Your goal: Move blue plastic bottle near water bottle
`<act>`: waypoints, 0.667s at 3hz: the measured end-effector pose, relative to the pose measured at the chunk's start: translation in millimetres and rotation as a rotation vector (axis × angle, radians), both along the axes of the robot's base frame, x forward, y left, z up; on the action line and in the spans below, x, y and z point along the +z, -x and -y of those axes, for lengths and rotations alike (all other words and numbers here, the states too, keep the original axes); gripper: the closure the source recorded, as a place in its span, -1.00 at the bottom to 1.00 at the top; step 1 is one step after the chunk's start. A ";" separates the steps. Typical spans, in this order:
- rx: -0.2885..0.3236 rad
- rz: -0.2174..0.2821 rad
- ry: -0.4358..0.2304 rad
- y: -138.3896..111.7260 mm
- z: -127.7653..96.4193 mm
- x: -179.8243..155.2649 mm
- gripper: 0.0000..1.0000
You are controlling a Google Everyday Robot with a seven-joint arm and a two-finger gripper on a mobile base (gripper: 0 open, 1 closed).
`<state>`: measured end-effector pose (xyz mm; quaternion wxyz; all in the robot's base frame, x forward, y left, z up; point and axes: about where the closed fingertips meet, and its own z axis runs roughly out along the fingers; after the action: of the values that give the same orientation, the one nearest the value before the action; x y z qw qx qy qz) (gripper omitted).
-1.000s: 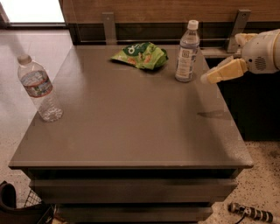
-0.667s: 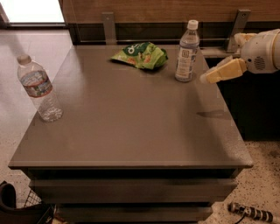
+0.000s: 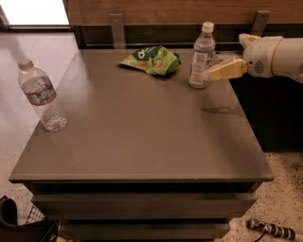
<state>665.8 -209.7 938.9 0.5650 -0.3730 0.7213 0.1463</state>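
**Operator:** Position of the blue bottle (image 3: 200, 59)?

**Technician:** Upright on the table (image 3: 142, 137), at the far right of the top as the camera sees it, near the back edge; white cap on; pale label facing the camera; the bag (image 3: 151, 59), green and crumpled, lies near its left side and apart from it.

**Operator:** Position of the water bottle (image 3: 41, 97)?

**Technician:** Upright at the left edge of the table, about mid-depth; cap on; red, white and blue band round the upper body; well apart from the blue bottle, with most of the top's width between them.

**Operator:** Position of the gripper (image 3: 220, 72)?

**Technician:** Just right of the blue bottle, above the right side of the table, level with the bottle's lower body; the white arm (image 3: 279, 56) enters from the right edge of the view; the tan end points left and slightly down, with its tip at the bottle's right side; whether it touches or stands just clear cannot be told.

**Operator:** State of the claw?

**Technician:** Wide open, holding nothing; the blue bottle stands on its own base.

**Operator:** Other items?

**Technician:** A shadow (image 3: 218, 110) on the top below the gripper; a wood wall (image 3: 156, 10) behind the table; a dark tool (image 3: 270, 230) on the speckled floor, lower right.
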 end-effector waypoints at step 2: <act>0.084 0.024 -0.211 -70.1 -33.0 -11.9 -1.00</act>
<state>735.8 -176.6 927.0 0.6029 -0.3432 0.6788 0.2407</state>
